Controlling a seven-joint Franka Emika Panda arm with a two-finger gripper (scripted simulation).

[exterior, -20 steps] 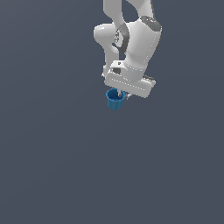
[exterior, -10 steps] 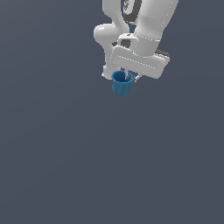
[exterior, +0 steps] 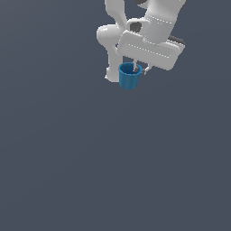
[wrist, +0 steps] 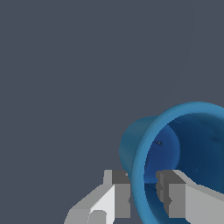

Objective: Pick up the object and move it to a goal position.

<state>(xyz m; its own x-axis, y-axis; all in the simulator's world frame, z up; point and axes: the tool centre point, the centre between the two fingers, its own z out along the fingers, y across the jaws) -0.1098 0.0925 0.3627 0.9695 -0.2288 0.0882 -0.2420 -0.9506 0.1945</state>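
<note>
The object is a small blue bucket-shaped cup (exterior: 130,79) hanging in the air under the white gripper (exterior: 136,69) near the top of the exterior view. The wrist view looks into the cup's (wrist: 175,148) hollow inside. One finger (wrist: 116,192) is outside the rim and the other finger (wrist: 175,192) is inside it, so the gripper (wrist: 144,190) is shut on the cup's wall. The cup hangs upright, with its open mouth up toward the hand.
A flat dark grey ground (exterior: 113,171) fills both views below the cup. The arm's white links (exterior: 113,36) rise behind the hand at the exterior view's top.
The arm has lifted the held cup higher and a little toward the exterior view's right. The hand has come closer to the camera.
</note>
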